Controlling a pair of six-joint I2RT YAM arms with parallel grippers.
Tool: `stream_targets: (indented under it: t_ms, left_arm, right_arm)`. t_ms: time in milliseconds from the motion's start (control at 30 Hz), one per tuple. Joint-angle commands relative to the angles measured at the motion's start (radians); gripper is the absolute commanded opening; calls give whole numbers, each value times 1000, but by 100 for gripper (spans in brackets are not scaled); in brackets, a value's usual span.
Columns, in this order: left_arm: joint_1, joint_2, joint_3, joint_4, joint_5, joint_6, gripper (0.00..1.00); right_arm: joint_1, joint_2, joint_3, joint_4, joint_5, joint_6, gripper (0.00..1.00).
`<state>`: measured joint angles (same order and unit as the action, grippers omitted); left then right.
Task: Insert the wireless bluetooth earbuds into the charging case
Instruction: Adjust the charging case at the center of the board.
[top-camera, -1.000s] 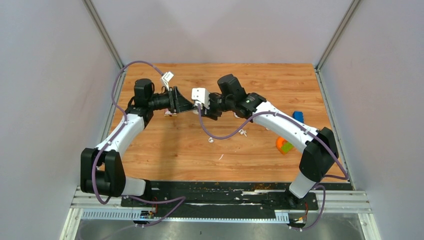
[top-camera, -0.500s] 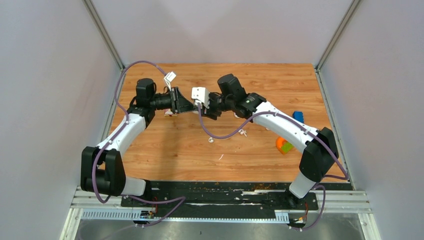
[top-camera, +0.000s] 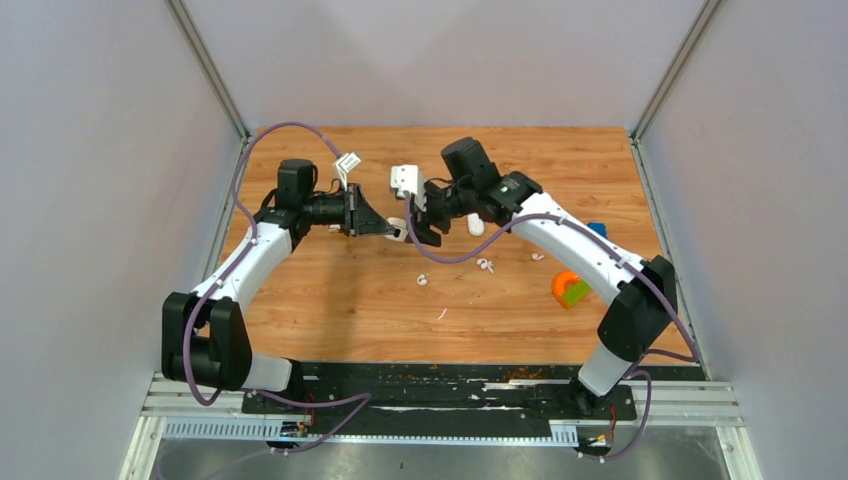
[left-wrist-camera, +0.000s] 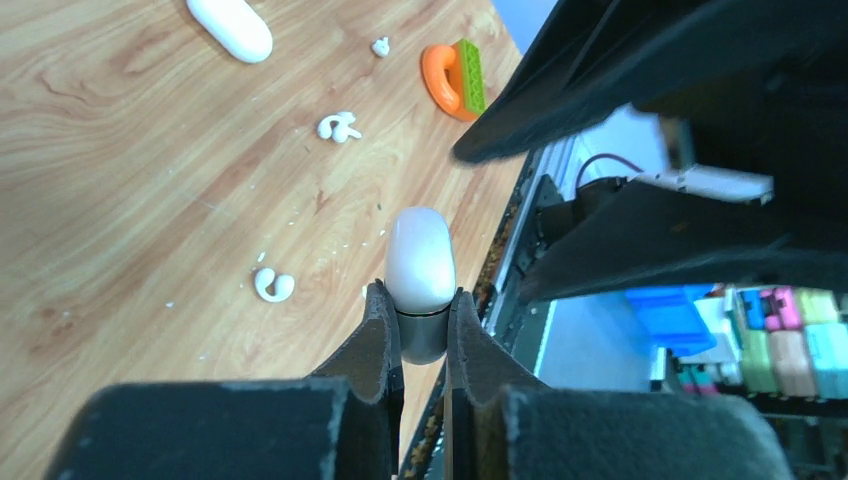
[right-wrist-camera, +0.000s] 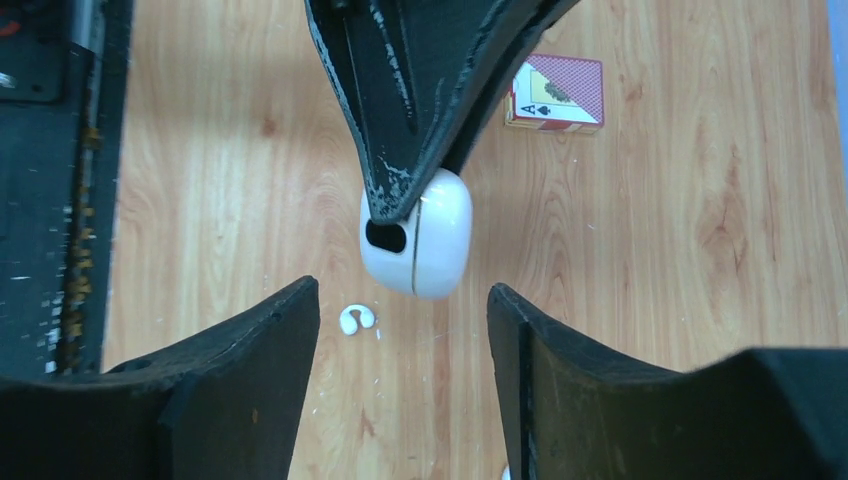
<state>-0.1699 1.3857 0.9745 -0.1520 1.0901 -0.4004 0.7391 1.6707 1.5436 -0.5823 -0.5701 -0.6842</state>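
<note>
Three times over, found wireless bluetooth earbuds (top-camera: 422, 281) lying loose on the wooden table (top-camera: 330, 300), each nearer the arm bases than the charging case (right-wrist-camera: 425, 235) and off to its right, none touching it. Saw the charging case pinched in the left gripper (left-wrist-camera: 420, 300), jaws pressed flat against two opposite sides, rounded white end poking out past the tips, lifted above the wood. Caught a seam running down its shell in the right wrist view; could not tell whether the lid sat fully shut. Found the right gripper (right-wrist-camera: 402, 290) just right of the case and facing it, jaws spread wide, nothing between them, no contact with the case. Noted a white oval piece (top-camera: 476, 225) flat on the table further right of the case, past the right gripper. Spotted an orange and green block (top-camera: 568, 290) well to the right of the case and nearer the bases, a blue block (top-camera: 596, 232) far right of it, and a thin white sliver (top-camera: 441, 314) nearer than the case and the earbuds. Made out a red-backed card box (right-wrist-camera: 556, 95) on the wood past the case in the right wrist view.
</note>
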Motion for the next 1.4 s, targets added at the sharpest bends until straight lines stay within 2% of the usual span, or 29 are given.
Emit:
stream_targets:
  t_ms: [0, 100, 200, 267, 500, 800, 1000, 1267, 1333, 1367]
  left_arm:
    - [-5, -18, 79, -153, 1, 245, 0]
    - [-22, -59, 83, -166, -29, 362, 0]
    - [-71, -122, 56, -166, -47, 515, 0]
    - [-103, -156, 40, -141, -57, 556, 0]
    - [-202, -215, 13, 45, -83, 476, 0]
    - [-240, -200, -11, 251, -90, 332, 0]
    - [-250, -189, -61, 464, -107, 182, 0]
    - [-264, -173, -84, 529, -111, 169, 0]
    - [-268, -170, -88, 528, -112, 185, 6]
    - [-270, -169, -91, 523, -114, 193, 18]
  right_arm:
    - [-69, -6, 163, -204, -166, 41, 64]
    - [-123, 51, 234, -320, -266, 52, 64]
    - [-160, 137, 336, -465, -350, 33, 58]
    - [-161, 163, 381, -529, -366, -20, 54]
    - [-162, 146, 434, -656, -394, -158, 45]
    - [-161, 59, 380, -677, -357, -205, 41]
    - [-160, 36, 349, -599, -362, -123, 36]
    - [-151, 31, 355, -571, -337, -87, 24]
    - [-147, 30, 356, -573, -335, -89, 19]
    - [-144, 30, 358, -577, -333, -92, 16]
